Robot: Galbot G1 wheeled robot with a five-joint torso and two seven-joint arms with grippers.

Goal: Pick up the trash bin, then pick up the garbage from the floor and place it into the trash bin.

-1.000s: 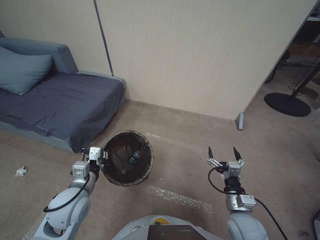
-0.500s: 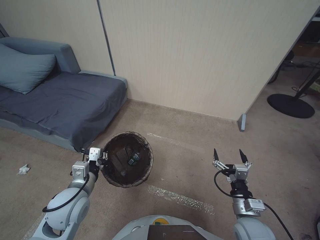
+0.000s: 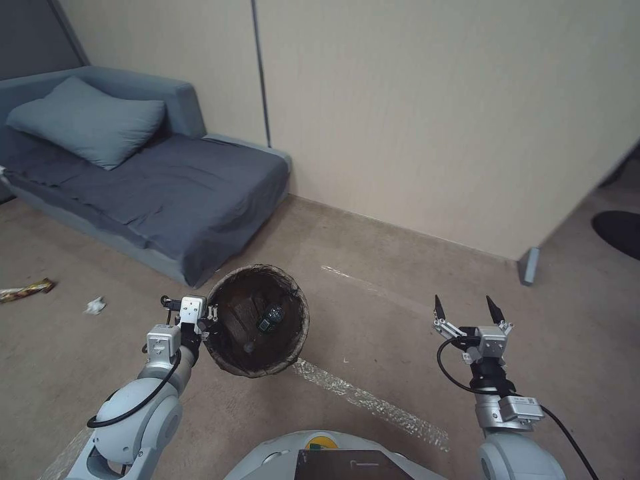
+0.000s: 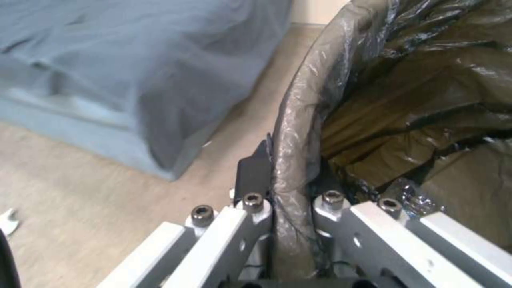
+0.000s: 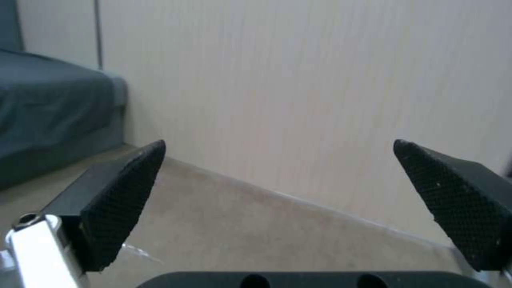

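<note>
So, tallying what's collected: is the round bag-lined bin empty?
Not empty. The round bin with the dark bag, held at its rim by the left gripper, contains a clear bottle.

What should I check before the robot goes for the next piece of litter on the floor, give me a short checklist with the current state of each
1. Left gripper clamped on the trash bin rim: ok, one finger each side of the rim.
2. Right gripper free to pick: ok, jaws wide apart and holding nothing.
3. Bin opening faces up: ok, with a bottle lying inside.
4. Litter within sight: ok, crumpled tissue and snack wrapper lie on the floor to the robot's left.
5. Litter within the right arm's reach: not ok, both lie far across on the left.
</note>
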